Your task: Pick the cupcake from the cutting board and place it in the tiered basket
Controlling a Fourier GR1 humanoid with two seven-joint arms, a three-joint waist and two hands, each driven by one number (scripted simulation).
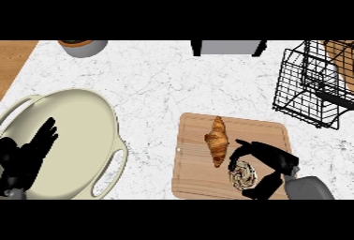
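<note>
A cupcake (243,175) with brown-and-cream swirled top lies on the wooden cutting board (197,180), at its lower right. My right hand (272,161) is curled round the cupcake, fingers above it and thumb below, partly hiding it. A croissant (217,140) lies on the same board, just left of the hand. The black wire tiered basket (310,84) stands at the far right of the counter, apart from the hand. My left hand (31,152) rests open at the left edge, fingers up, over a cream pan.
A large cream pan (86,122) with side handles fills the left of the marble counter. A grey pot (84,47) sits at the back left, a dark appliance (228,47) at the back centre. Bare wood (14,61) shows at far left.
</note>
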